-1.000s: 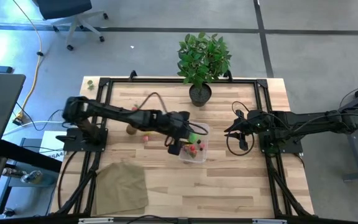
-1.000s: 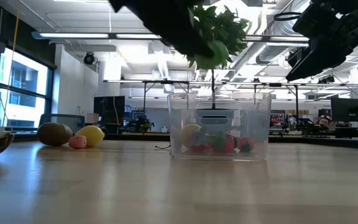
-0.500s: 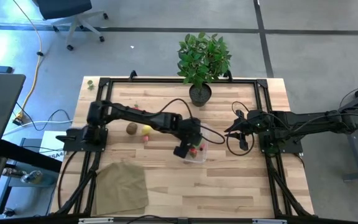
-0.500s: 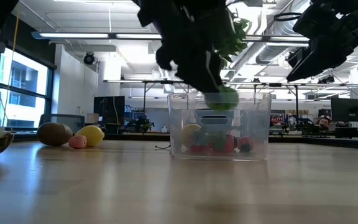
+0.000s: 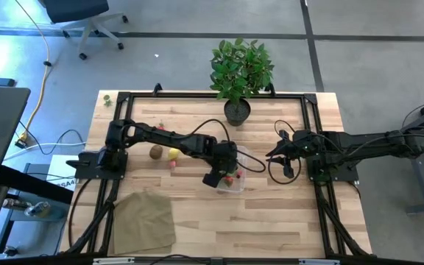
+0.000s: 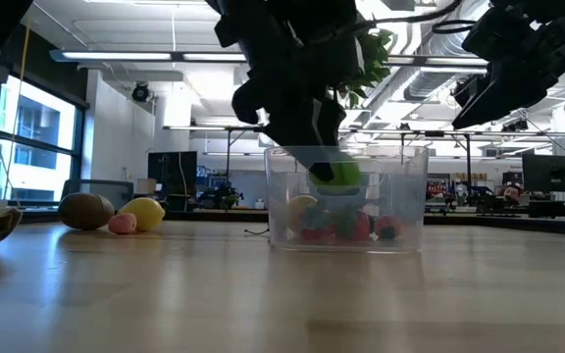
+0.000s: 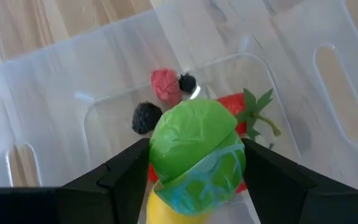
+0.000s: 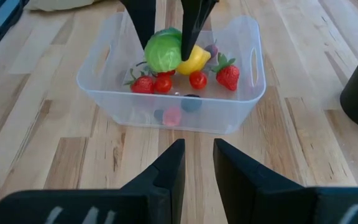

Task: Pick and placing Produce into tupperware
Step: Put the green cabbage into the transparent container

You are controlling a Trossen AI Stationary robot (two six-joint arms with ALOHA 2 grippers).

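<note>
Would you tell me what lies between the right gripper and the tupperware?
Nothing: in the right wrist view only bare wooden table separates the right gripper from the tupperware; the high view agrees.

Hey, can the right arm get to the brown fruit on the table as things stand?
Probably not. The brown fruit lies on the far side of the tupperware from the right gripper, and the left arm, its gripper holding a green piece over the tupperware, stretches across the path.
</note>
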